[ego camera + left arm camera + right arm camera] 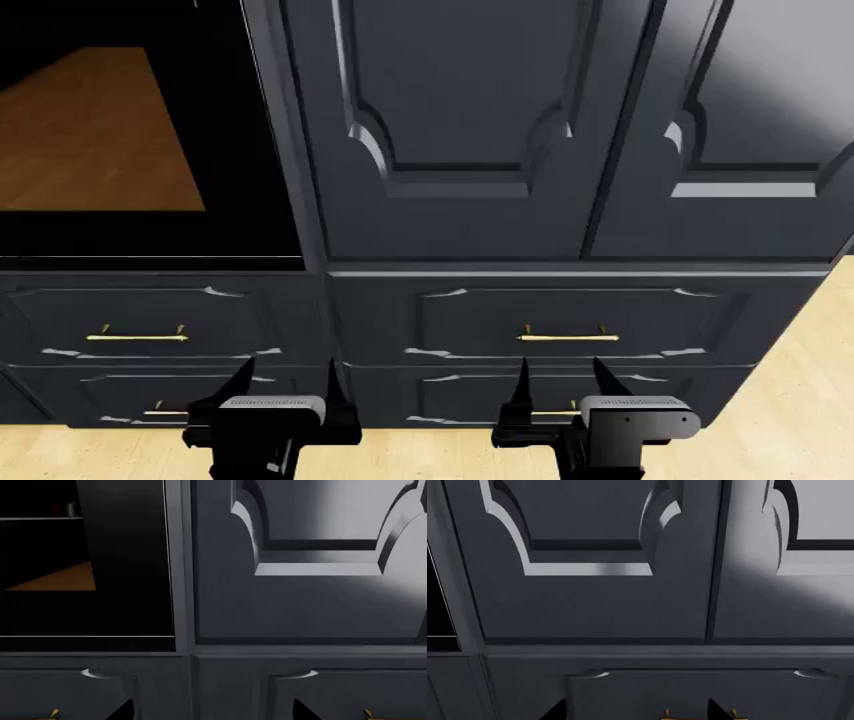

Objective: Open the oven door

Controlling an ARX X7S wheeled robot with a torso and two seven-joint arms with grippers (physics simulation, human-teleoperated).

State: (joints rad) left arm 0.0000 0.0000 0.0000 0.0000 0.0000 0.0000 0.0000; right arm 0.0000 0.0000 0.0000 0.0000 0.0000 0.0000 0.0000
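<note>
The oven door (pixel 120 130) is a glossy black panel at the upper left of the head view; its glass reflects a brown wooden floor. It stands shut, flush with the cabinet front. The left wrist view shows its lower corner (pixel 87 555), and a black sliver of it (pixel 437 605) appears in the right wrist view. My left gripper (pixel 290 375) is open, below the oven, in front of the drawers, holding nothing. My right gripper (pixel 562 372) is open too, further right, before a drawer. In the wrist views only dark fingertips of the left gripper (pixel 213 711) and the right gripper (pixel 636 711) show.
Matte navy raised-panel cabinet doors (pixel 454 120) fill the wall right of the oven. Navy drawers with brass handles (pixel 567 337) run beneath, one under the oven (pixel 136 335). Light wooden floor (pixel 814 400) shows at the lower right.
</note>
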